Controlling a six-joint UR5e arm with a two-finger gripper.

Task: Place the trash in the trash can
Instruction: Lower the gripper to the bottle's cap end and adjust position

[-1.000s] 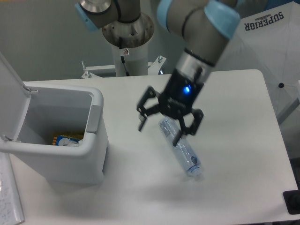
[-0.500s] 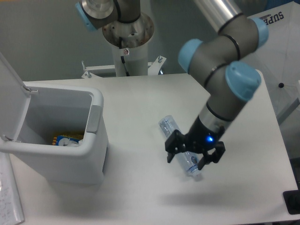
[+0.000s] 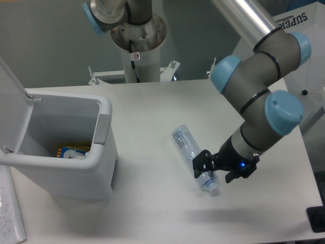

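One bottle (image 3: 192, 155) lies flat near the middle of the table (image 3: 152, 107), and one trash can (image 3: 66, 152) stands open at the left edge. One claw (image 3: 217, 171) sits low over the cap end, fingers spread wide on each side. If they touch, I cannot tell.

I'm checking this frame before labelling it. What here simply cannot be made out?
- End effector: whether its fingers touch or grip the bottle; the fixed camera sees them from above, over the cap end.
- Trash can: most of its floor is hidden by the near wall; only a yellow-and-white item shows, its print too small to read.
- The can's lid: cut off by the left edge.
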